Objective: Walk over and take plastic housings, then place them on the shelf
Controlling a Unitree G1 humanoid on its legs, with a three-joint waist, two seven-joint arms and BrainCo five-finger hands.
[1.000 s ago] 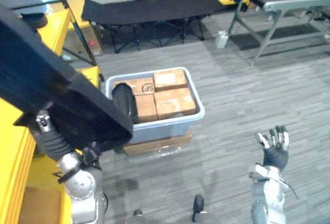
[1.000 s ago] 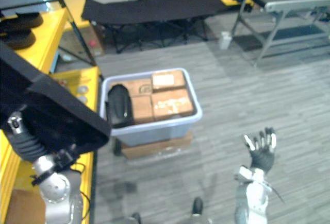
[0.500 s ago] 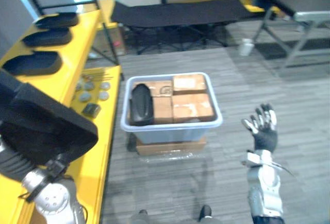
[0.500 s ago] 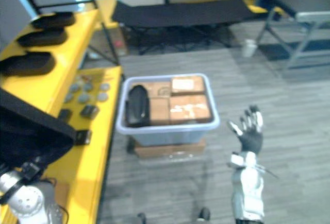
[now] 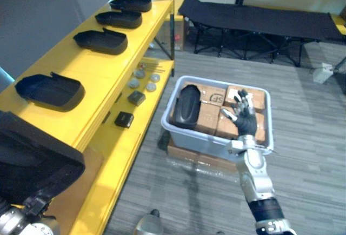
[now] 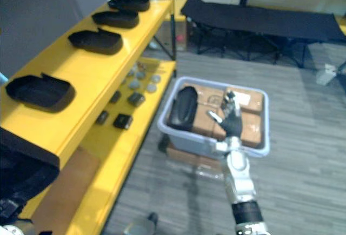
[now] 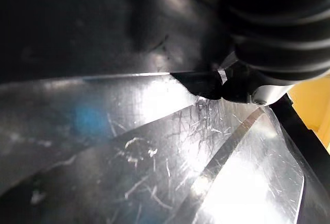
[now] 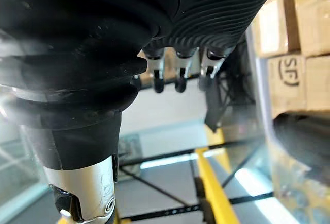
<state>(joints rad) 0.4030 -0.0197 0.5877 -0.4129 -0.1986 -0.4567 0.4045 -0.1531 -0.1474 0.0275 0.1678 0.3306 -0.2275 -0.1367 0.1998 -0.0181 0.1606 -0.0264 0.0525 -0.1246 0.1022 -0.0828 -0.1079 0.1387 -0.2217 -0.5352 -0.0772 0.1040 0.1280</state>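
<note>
A large black plastic housing (image 5: 30, 159) fills the lower left corner, carried over my left hand (image 7: 278, 38), whose fingers are hidden under it. Several more black housings lie along the yellow shelf's (image 5: 108, 73) top level, the nearest (image 5: 50, 90) just beyond the carried one, another (image 5: 100, 39) farther back. One housing (image 5: 185, 105) rests in the grey bin (image 5: 200, 144) beside cardboard boxes (image 5: 208, 117). My right hand (image 5: 243, 119) is raised and open in front of the bin, fingers spread, holding nothing.
The shelf's lower level carries small dark parts (image 5: 124, 119) and round discs (image 5: 143, 75), with a brown cardboard sheet (image 5: 75, 186) nearer me. The bin stands on a flat carton (image 5: 194, 156). A black folding cot (image 5: 259, 16) stands at the back.
The camera has swung left toward the shelf, bringing its top level and housings into view. The carried housing now sits lower in the picture. My right hand now shows in front of the bin.
</note>
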